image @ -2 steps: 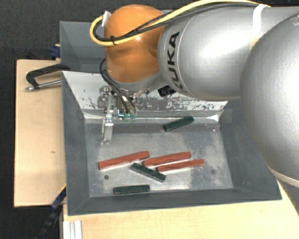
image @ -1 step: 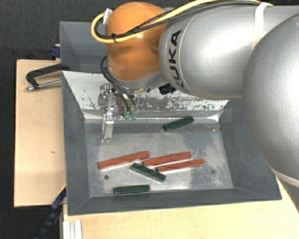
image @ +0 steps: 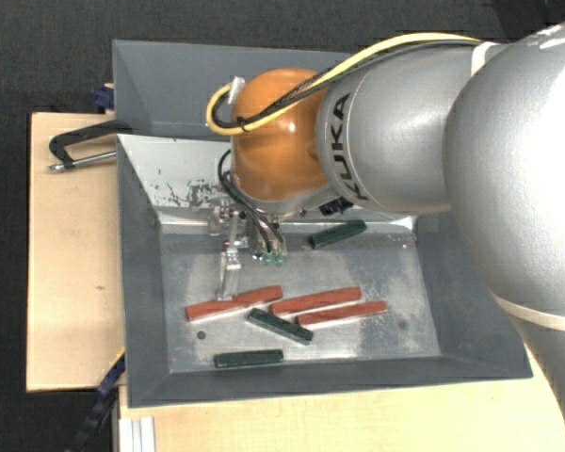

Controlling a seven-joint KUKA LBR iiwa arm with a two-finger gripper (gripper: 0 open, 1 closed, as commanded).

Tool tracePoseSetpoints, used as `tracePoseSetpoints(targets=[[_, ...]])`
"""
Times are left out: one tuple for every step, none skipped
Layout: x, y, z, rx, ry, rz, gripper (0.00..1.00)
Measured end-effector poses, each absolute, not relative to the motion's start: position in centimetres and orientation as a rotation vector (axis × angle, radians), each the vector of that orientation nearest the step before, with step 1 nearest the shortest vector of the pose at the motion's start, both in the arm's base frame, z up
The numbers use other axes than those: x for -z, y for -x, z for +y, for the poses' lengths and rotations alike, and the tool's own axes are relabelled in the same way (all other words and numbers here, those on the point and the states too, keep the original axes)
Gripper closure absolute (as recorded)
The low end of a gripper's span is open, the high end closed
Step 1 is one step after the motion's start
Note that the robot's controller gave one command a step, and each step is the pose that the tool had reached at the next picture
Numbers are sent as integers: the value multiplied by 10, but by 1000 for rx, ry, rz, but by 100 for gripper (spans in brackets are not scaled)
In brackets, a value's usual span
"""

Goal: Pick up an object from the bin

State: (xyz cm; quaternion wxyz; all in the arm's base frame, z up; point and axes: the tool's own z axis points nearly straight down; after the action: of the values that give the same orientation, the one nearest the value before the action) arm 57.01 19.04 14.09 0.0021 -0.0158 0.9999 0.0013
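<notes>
Grey metal bin point(image: 141, 281); gripper point(image: 230, 285) low over the leftmost flat red bar point(image: 256, 298), claw state not discernible. Nothing appears lifted; grasp and lift remain.

Lighting is bright and comes from above. Broad glare sits on the silver arm point(image: 508, 158) and a soft highlight on its orange cover point(image: 273, 135). Shadow lies beneath the arm at the rear wall of the bin point(image: 141, 281).
</notes>
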Motion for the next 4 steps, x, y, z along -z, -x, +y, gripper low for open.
tracePoseSetpoints(targets=[[-115,-570,173,2,67,3145,0],[-107,-555,161,-6,256,3123,0],[-80,-511,160,2,480,3103,0],[-71,-548,127,-2,234,3126,100]])
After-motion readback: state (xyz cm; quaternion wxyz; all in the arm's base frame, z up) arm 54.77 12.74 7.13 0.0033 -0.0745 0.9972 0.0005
